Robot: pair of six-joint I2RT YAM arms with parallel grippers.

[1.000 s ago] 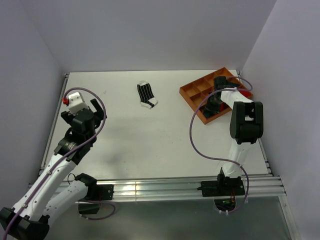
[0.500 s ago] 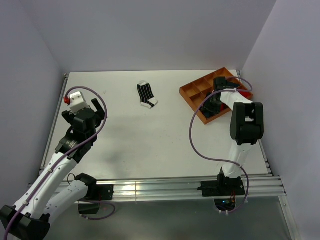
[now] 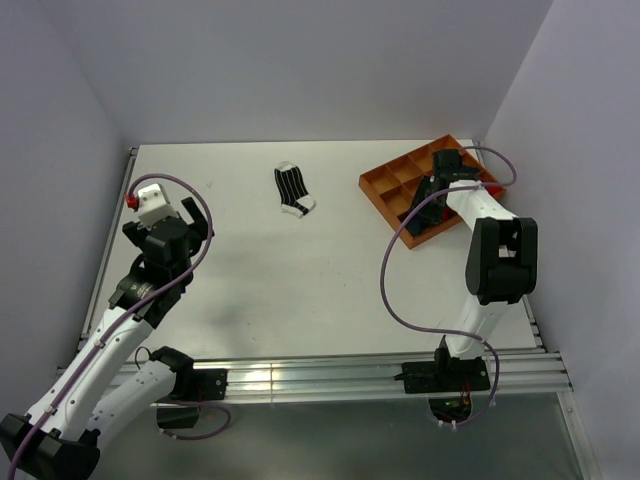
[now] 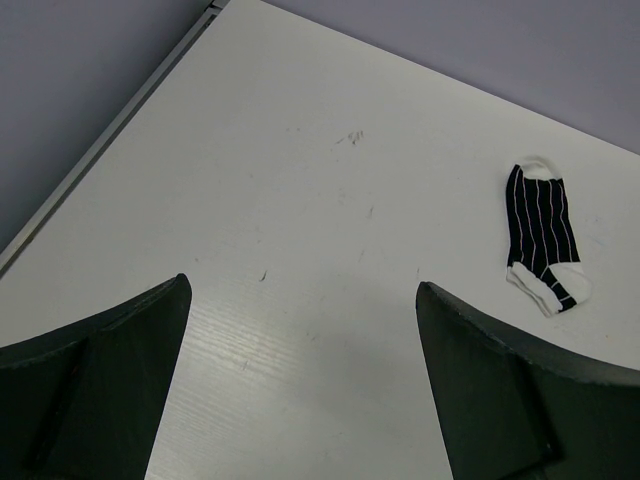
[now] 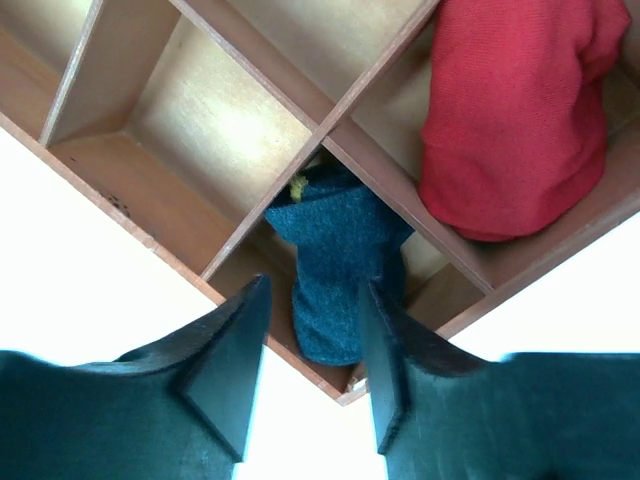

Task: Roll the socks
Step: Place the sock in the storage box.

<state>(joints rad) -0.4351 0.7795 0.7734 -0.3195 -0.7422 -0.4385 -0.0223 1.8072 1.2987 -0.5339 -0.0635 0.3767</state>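
Near the left edge of the tabletop, the left gripper had not stirred over the last second. It hung with its jaws spread wide and nothing between them. Bare surface ran from it toward the far edge, so its way to the black-and-white striped sock, lying flat near the middle of that edge, looked unobstructed. The side wall stood close on its left.

The change was on the right. Over the orange compartment tray in the far right corner, the right arm had swung a little outward. The right gripper had let its jaws part and now stood open above the navy sock. That sock lay bunched in a compartment on the tray's near edge. The red sock sat in the compartment beside it, across a divider.

Probably the navy sock had just been let go, leaving the striped sock as the one not yet rolled. Room here was tight, with dividers flanking the sock and the right wall near, so a straight lift seemed safest.
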